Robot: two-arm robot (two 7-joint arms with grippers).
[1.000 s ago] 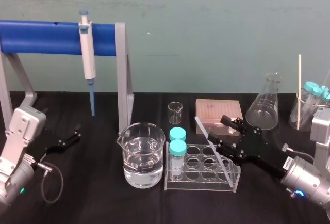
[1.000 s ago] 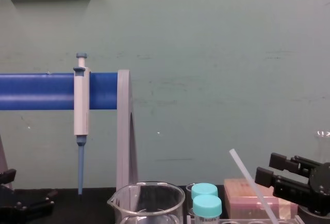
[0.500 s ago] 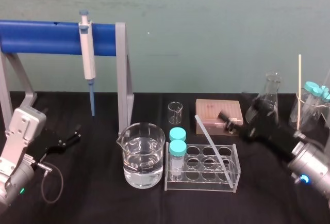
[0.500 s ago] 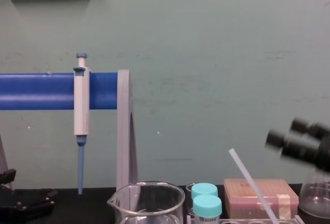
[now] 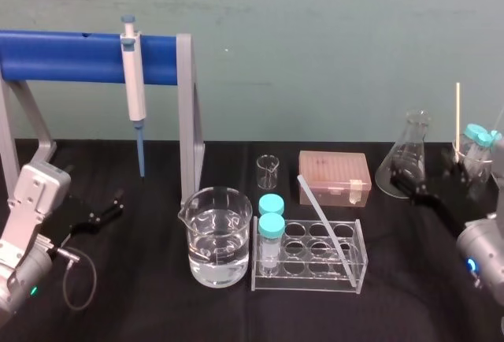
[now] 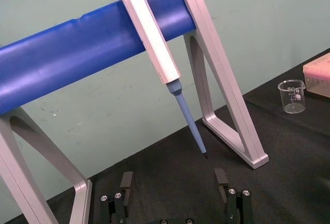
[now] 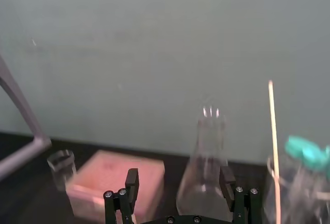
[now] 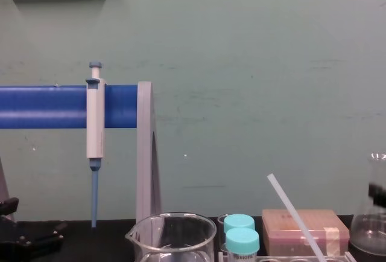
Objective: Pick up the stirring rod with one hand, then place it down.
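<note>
The stirring rod [image 5: 319, 212] is a thin white translucent stick leaning at a slant in the clear test-tube rack [image 5: 353, 277]; its upper end also rises at the bottom of the chest view [image 8: 294, 212]. Nothing touches it. My right gripper [image 5: 429, 178] hovers well to the right of the rack, beside the conical flask [image 5: 411, 153]. Its wrist view shows the right gripper [image 7: 179, 178] open, with nothing between the fingers. My left gripper [image 5: 116, 206] rests open on the table at the far left, below the blue stand; it appears again in its own wrist view [image 6: 174, 181].
A water-filled beaker [image 5: 220, 236] and two blue-capped tubes [image 5: 272, 214] stand left of the rod. Behind are a small beaker [image 5: 268, 171] and a pink box [image 5: 334, 176]. A pipette [image 5: 134, 82] hangs on the blue stand [image 5: 71, 56]. A wooden stick [image 5: 457, 133] and capped tubes stand far right.
My right gripper has drawn back from the rod, moving right toward the flask with its fingers spread wider. The rod stays leaning in the rack. The left arm has not moved.
</note>
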